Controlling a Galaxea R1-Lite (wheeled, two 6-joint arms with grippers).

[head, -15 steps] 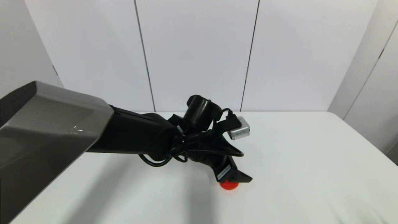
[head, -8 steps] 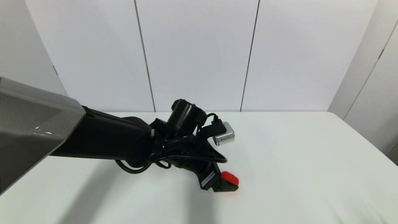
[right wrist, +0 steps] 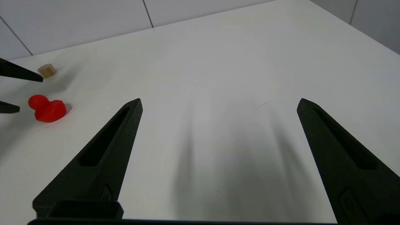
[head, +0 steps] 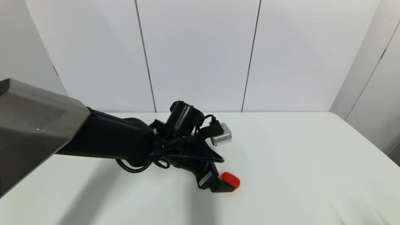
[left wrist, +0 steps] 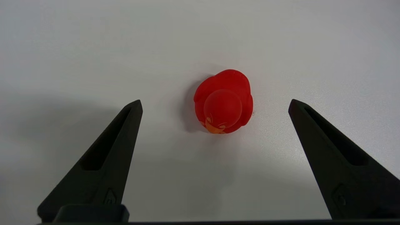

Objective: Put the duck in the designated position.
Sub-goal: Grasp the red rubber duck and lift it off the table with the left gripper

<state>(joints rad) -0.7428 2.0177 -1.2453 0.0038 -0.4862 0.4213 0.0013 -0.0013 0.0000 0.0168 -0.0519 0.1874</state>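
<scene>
Red and rubbery, the duck [left wrist: 223, 101] sits upright on the white table [head: 297, 162], apart from the tan cylinder [right wrist: 47, 70] that marks the designated position. The left gripper [left wrist: 215, 104] hangs over the duck with its fingers spread wide, one on each side and neither touching it. The right gripper [right wrist: 218, 103], also spread, is idle well away from the duck. My worry is the round, smooth body: an off-centre or high squeeze could squirt it sideways, or tip it over.
</scene>
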